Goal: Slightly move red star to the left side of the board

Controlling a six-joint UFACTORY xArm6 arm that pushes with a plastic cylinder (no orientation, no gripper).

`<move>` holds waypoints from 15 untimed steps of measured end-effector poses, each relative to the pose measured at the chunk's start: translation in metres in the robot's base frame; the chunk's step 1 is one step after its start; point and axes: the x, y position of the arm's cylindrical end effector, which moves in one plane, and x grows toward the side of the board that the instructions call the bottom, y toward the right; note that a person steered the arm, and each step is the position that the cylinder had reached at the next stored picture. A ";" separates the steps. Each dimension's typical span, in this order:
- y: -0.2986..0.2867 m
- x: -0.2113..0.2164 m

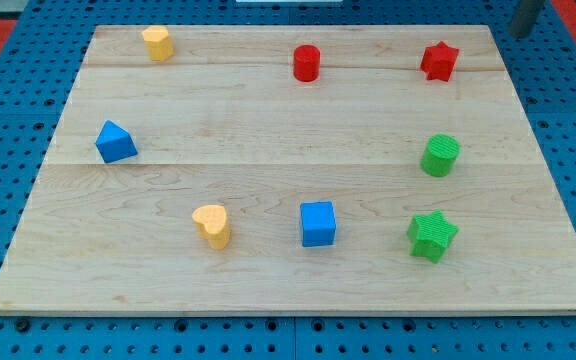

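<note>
One short nudge is all the red star (438, 60) needs, sitting near the tabletop's (268, 170) top right; having no jaws, I should bring my tip (517, 33) to its right side and push gently leftward.

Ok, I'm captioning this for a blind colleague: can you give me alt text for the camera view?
A wooden board holds eight blocks; the red star sits near the view's top right corner, with my tip just off the board to its right. Others: red cylinder, two yellow, two blue and two green blocks.
</note>
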 end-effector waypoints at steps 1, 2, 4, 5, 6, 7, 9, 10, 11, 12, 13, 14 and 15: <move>0.001 0.000; 0.001 0.000; -0.001 -0.003; -0.001 -0.002; 0.003 0.010; 0.008 0.015; -0.005 0.063; -0.025 0.071; -0.053 0.064; -0.062 0.046; -0.173 0.053; -0.279 0.062; -0.248 0.052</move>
